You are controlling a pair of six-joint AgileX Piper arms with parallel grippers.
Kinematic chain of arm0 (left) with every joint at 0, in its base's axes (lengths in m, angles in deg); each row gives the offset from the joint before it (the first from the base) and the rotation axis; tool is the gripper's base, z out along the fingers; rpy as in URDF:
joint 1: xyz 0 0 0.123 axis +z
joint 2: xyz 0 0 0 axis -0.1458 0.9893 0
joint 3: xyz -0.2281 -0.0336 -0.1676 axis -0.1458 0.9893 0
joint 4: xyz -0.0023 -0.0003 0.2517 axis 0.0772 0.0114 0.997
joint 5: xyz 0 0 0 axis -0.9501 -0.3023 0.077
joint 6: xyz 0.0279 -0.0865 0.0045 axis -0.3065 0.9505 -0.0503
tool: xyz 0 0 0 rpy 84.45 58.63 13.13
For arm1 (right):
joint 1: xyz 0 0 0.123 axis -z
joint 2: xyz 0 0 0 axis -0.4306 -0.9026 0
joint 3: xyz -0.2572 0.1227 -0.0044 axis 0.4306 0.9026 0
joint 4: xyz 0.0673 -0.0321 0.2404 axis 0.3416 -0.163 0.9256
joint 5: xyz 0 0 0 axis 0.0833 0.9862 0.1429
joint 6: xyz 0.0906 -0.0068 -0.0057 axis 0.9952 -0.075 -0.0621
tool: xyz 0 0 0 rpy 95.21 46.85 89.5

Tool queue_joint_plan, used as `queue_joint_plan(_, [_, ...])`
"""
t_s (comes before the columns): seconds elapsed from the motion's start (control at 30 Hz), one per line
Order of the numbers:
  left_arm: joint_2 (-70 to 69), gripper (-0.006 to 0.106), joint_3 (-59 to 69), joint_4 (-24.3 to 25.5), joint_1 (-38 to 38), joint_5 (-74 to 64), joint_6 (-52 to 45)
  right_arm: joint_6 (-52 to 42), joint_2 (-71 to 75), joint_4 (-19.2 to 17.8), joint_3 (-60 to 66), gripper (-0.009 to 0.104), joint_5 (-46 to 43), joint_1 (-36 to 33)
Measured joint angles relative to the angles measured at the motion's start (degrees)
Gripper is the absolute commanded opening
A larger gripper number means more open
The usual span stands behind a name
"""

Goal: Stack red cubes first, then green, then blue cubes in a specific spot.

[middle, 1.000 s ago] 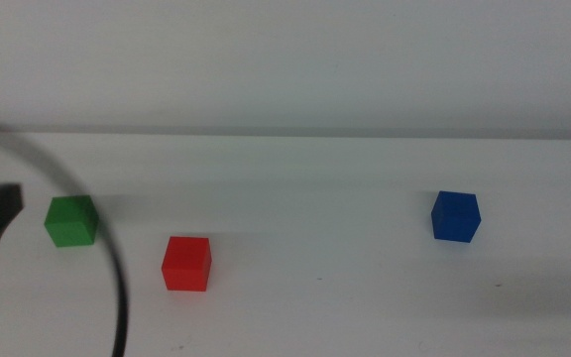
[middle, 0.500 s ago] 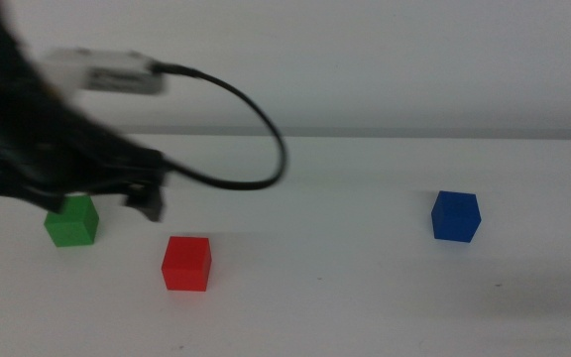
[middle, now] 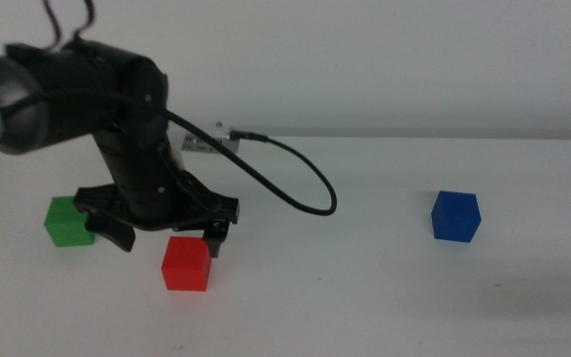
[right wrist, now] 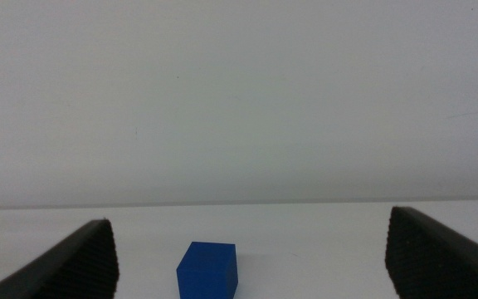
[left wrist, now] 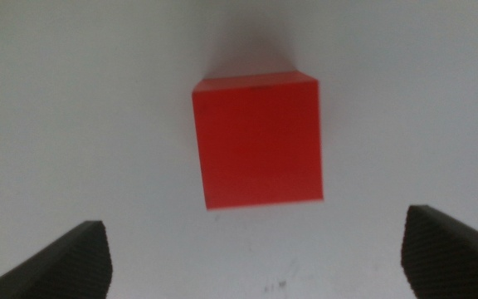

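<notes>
Red cube (left wrist: 258, 139) matte, square-faced | left gripper (middle: 167, 236) jaws wide above | right gripper (right wrist: 251, 262) jaws wide

The red cube (left wrist: 259, 139) looks matte and smooth, like the plain white table (middle: 365, 297).

White table (middle: 365, 307) filling the lower half of the frame, plain pale wall (middle: 385, 59) across the upper half, a faint horizontal seam where they meet mid-frame, small dark speck (middle: 499, 286) on the tabletop at lower right
</notes>
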Motion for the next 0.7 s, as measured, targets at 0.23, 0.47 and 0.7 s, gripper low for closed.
queue_joint_plan(0.23, [4.06,0.094,0.00,0.23,0.00,3.98,2.12,0.00,0.00,0.00,0.00,0.085,0.00,0.00])
queue_joint_plan(0.47, [6.04,0.094,0.00,0.34,0.00,6.84,3.39,0.00,0.00,0.00,0.00,0.085,0.00,0.00])
queue_joint_plan(0.7, [7.38,0.094,0.00,2.60,0.00,8.38,5.92,0.00,0.00,0.00,0.00,0.085,0.00,0.00])
